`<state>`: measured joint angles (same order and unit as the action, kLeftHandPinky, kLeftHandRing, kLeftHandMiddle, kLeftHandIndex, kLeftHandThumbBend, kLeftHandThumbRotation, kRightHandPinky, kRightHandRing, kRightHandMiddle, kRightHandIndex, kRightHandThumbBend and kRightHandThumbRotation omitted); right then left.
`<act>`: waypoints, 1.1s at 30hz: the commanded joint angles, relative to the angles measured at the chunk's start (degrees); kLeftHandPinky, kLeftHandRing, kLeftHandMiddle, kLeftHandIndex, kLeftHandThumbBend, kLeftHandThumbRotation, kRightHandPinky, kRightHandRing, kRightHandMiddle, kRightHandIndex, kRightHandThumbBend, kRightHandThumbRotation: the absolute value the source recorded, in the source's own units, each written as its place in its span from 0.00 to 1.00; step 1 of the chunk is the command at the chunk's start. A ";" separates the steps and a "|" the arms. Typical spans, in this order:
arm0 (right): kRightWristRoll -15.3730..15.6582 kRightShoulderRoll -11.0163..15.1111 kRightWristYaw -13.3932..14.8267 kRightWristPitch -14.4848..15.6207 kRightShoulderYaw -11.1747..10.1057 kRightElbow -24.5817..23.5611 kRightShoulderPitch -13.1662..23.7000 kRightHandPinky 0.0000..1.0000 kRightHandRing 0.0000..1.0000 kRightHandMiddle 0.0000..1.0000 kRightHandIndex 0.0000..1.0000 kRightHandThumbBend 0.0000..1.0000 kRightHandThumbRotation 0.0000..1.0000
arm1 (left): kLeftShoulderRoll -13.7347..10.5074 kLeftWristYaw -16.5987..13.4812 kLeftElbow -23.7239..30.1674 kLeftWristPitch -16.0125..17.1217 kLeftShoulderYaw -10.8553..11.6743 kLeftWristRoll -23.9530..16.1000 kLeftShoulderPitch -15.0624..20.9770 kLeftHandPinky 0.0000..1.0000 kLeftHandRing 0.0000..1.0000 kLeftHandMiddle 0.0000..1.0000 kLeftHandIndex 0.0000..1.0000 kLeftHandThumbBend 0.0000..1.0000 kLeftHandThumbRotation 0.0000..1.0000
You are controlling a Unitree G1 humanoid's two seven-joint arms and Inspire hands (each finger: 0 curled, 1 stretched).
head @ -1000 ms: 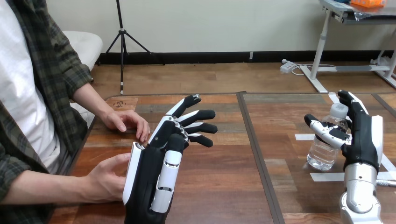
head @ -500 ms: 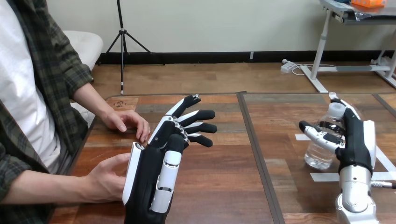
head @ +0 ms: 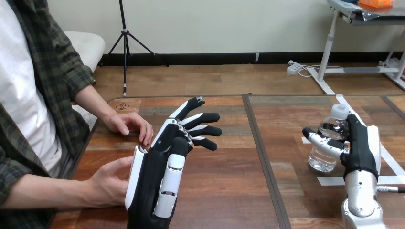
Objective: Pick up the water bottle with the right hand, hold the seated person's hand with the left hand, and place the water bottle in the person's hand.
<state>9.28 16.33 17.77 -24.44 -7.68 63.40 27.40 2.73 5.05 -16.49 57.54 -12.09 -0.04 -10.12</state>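
The clear water bottle with a white cap is at the table's right, leaning slightly. My right hand is shut on it, thumb across its front and fingers curled round its far side. Whether its base rests on the wood I cannot tell. My left hand is raised at the centre-left, open, with straight fingers pointing right. The person's nearer hand lies right beside its white edge; no finger of mine is curled round it. Further back, the person's other hand rests flat on the table.
White tape strips mark the wood by the bottle. A dark seam runs front to back between the two table halves. The person's forearm lies along the near left edge.
My right hand has kept its hold on the bottle and shifted it a little to the left, with the bottle tilting. My left hand and the person's hands have stayed still.
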 commanded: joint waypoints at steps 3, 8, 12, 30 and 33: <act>-0.66 1.15 -0.68 0.31 0.17 0.21 5.15 0.87 0.89 0.90 0.87 0.69 0.00 | 0.42 0.18 1.20 0.54 0.42 0.36 1.64 0.54 0.66 0.73 0.84 0.33 1.00; -1.09 0.94 -1.32 0.37 0.06 0.26 5.09 0.86 0.89 0.90 0.88 0.69 0.00 | 0.34 0.29 1.10 0.58 0.40 0.44 1.72 0.54 0.66 0.73 0.84 0.34 1.00; -1.42 0.88 -1.79 0.47 -0.03 0.60 5.18 0.86 0.90 0.90 0.88 0.69 0.00 | 0.26 0.34 1.01 0.66 0.45 0.41 1.73 0.54 0.66 0.74 0.84 0.34 1.00; -2.37 0.04 -0.73 0.08 -0.08 1.45 5.87 0.83 0.86 0.87 0.86 0.72 0.00 | 0.30 0.32 1.19 0.23 0.47 0.36 1.62 0.54 0.66 0.73 0.84 0.35 1.00; -3.50 -0.47 -1.06 -0.34 -0.86 1.75 6.17 0.82 0.85 0.86 0.85 0.72 0.00 | 0.32 0.28 1.12 0.27 0.51 0.27 1.66 0.54 0.66 0.73 0.84 0.35 1.00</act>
<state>6.89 16.12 16.23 -23.56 -7.73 64.73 27.58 2.71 5.20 -16.48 57.54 -12.09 -0.01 -10.21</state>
